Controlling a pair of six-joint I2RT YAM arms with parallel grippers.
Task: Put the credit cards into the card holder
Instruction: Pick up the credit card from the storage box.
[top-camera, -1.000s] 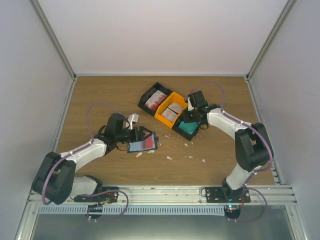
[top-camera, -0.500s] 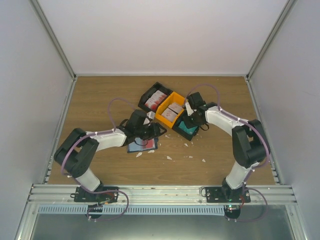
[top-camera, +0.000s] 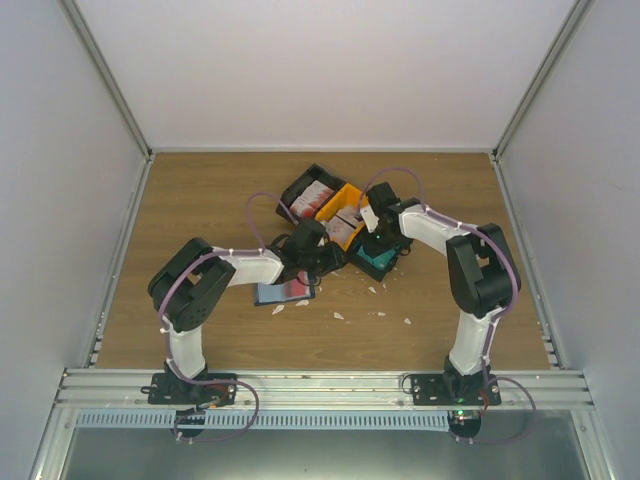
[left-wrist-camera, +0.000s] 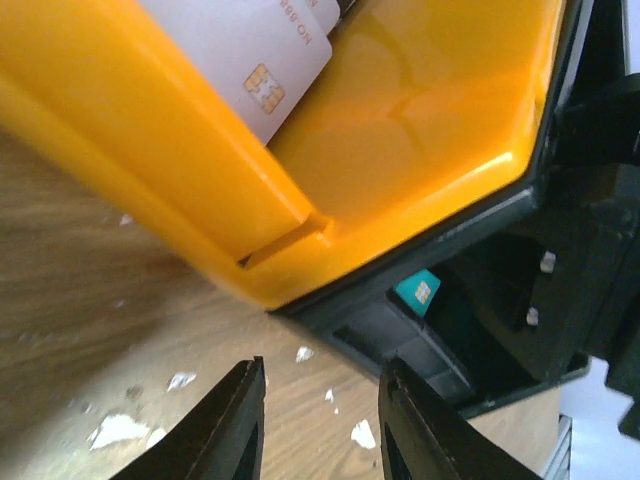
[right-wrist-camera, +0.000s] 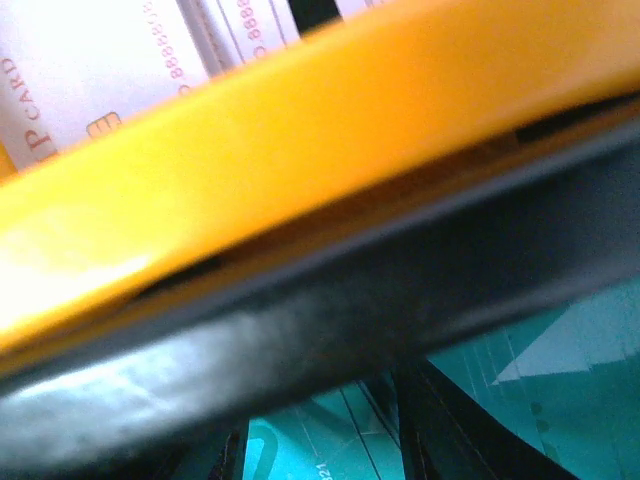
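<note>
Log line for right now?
left gripper open, at orange tray | right gripper open, over teal cards | card holder on table

The left arm (top-camera: 248, 268) and the right arm (top-camera: 432, 226) are built alike: smooth white link shells alternate with bulky black joint housings, and each arm stands on a flat black base plate (top-camera: 190, 388). A thin purple cable (top-camera: 262, 200) runs outside each arm in loose loops, from the base toward the wrist. The left gripper (left-wrist-camera: 322, 425) ends in two matte black, slightly curved fingers (left-wrist-camera: 238, 430) with rounded edges; the right gripper (right-wrist-camera: 328, 448) shows similarly dark, narrow fingers, blurred at close range.
</note>
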